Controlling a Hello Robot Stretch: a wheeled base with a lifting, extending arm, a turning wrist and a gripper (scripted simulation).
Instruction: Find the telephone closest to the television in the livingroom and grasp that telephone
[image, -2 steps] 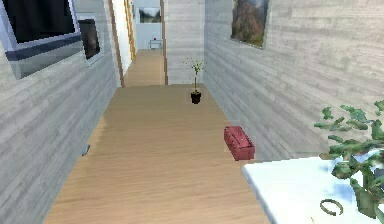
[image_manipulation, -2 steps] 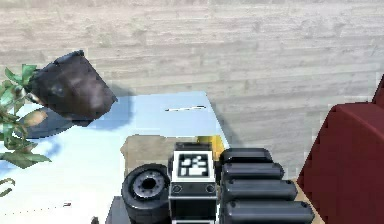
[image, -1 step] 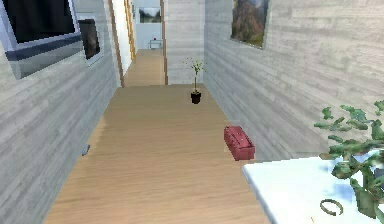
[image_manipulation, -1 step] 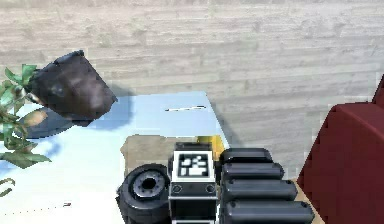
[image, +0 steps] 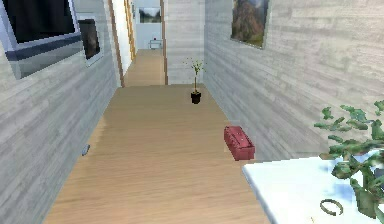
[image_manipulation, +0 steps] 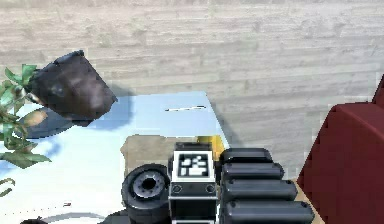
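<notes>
Pale plank walls (image: 310, 70) flanking a wood floor (image: 150, 150), with a television (image: 38, 30) high at the forward view's left and a red box (image: 239, 143) lying on the boards. White worktop (image: 290, 185) at the forward view's lower right, carrying a leafy plant (image: 358, 145). Same worktop in the arm side view, with a dark pot (image_manipulation: 72, 85) tilted, a tan mat (image_manipulation: 150, 150), and a red armchair (image_manipulation: 350, 160) to the right. Cannot place the telephone with certainty: perhaps the small yellow thing (image_manipulation: 210, 141) near the worktop's edge, too small to name. Likely light, rigid, smooth-cased and prone to slip; best taken squarely across the narrow sides at mid-length. As for the tool (image_manipulation: 148, 188), low beside the white marker (image_manipulation: 192, 167): cannot tell its state, nor whether holding anything.
</notes>
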